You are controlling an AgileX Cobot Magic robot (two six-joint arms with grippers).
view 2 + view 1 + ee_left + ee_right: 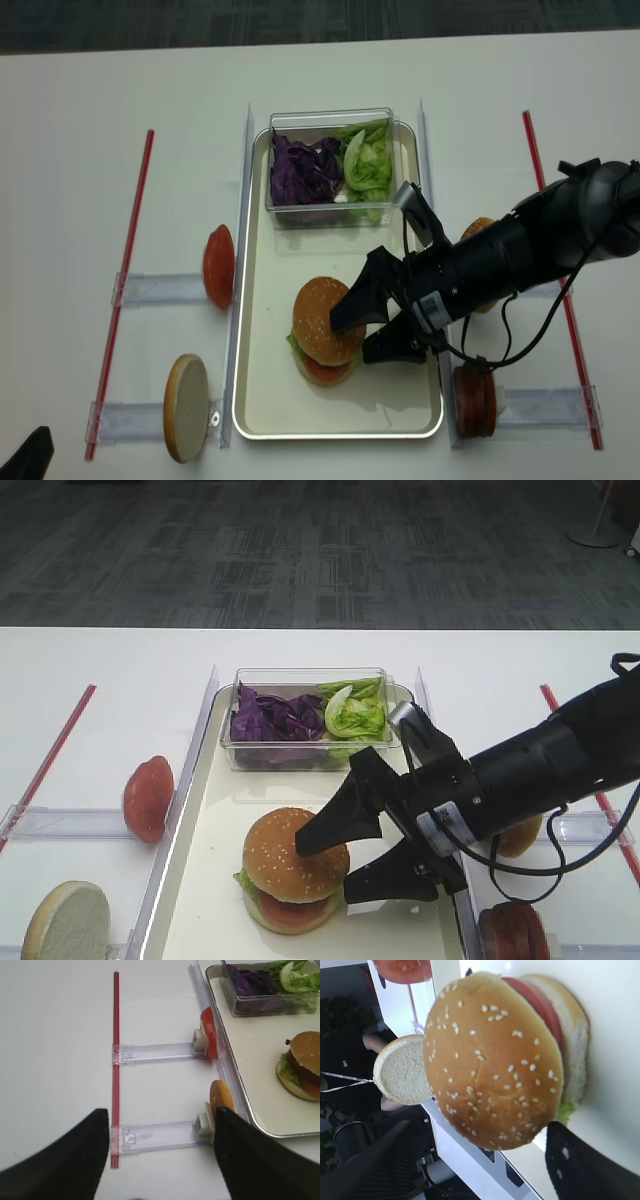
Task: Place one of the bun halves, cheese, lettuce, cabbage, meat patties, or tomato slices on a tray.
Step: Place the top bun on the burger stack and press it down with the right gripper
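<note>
Where jaws gape: sesame bun top (295, 855).

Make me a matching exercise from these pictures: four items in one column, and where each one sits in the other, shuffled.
Items:
1. sesame bun top
2. purple cabbage
3. tomato slice
4. meat patties

Places:
A. standing in a clear holder left of the tray
B. in the clear tub beside the lettuce
C. on the stacked burger, between the open right gripper fingers
D. right of the tray, near edge

Pairs: 1-C, 2-B, 3-A, 4-D
</note>
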